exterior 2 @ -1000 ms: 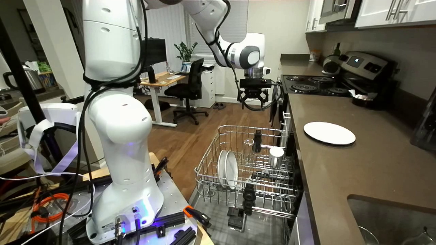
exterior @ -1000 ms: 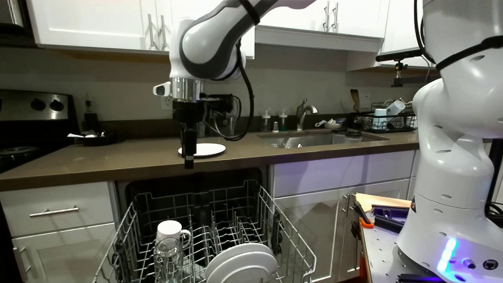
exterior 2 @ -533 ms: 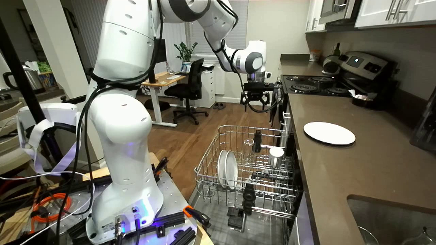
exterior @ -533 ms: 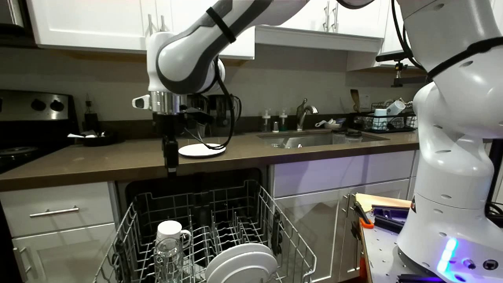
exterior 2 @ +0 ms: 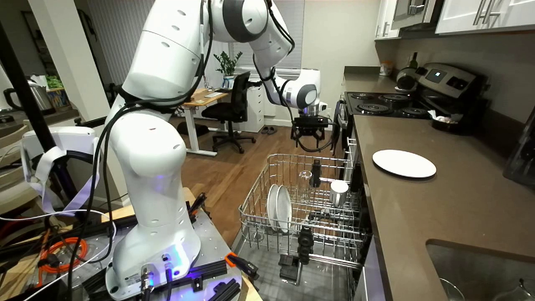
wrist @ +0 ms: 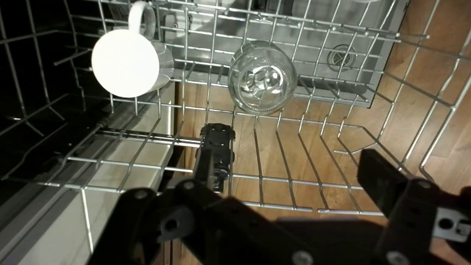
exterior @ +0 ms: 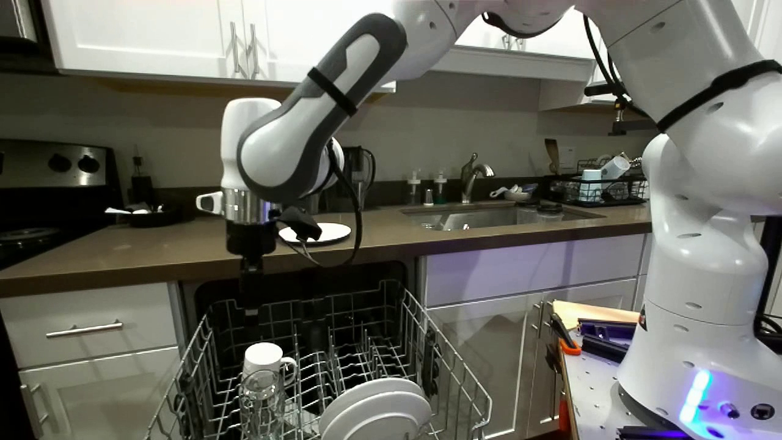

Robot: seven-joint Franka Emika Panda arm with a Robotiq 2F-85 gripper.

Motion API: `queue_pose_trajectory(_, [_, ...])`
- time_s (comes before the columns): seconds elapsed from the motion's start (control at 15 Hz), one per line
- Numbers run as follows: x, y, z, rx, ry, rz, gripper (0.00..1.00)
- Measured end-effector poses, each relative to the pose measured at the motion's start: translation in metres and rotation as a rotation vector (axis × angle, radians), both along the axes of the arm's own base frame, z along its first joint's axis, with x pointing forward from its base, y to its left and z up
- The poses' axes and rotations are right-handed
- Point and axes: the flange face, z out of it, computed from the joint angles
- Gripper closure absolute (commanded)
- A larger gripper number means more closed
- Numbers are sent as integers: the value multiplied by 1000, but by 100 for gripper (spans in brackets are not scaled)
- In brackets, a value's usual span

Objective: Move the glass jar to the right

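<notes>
Above a kitchen dishwasher rack (wrist: 289, 180), your claw (wrist: 285, 166) hangs spread, grasping nothing; the upright glass jar (wrist: 262, 78) stands lower, toward the wrist view's top.

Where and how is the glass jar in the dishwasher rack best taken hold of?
Probably by the sides near its upper end, with the open claw coming straight down from above: the glass jar stands on end in the rack, round-walled and unobstructed from overhead, and a gap separates it from the white mug.
</notes>
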Motion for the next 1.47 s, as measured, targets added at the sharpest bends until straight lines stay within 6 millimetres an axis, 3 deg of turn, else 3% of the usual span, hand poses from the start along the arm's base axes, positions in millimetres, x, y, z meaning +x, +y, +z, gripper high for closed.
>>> queue_pose_trajectory(0.2, [2, 11, -36, 5, 6, -8, 0])
queue_pose_trajectory(0.6, [11, 13, -88, -69, -30, -16, 0])
queue_pose_trajectory(1.47, [12, 16, -159, -122, 52, -83, 0])
